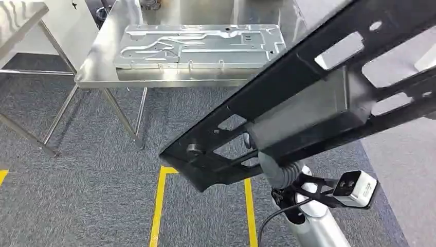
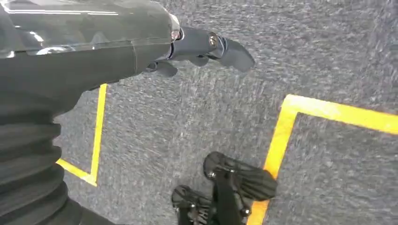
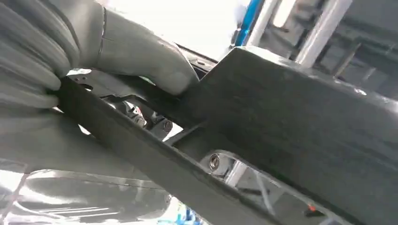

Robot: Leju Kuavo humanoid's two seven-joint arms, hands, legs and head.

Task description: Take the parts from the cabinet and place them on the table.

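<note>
Floor: grey, short-pile carpet [image 1: 92, 170] under everything, seen from above in the head view and close up in the left wrist view.
Floor marking: yellow tape lines [image 1: 158, 206] form open rectangles on the carpet; another short yellow strip sits at the left edge.
Right strip: a paler, smooth grey floor band [image 1: 406, 170] borders the carpet on the right.
Furniture: a shiny stainless-steel table [image 1: 97, 62] with thin slanted legs stands ahead; a second steel table [image 1: 15, 20] stands just left of it.
Light: bright overhead glare reflects off both tabletops.
</note>
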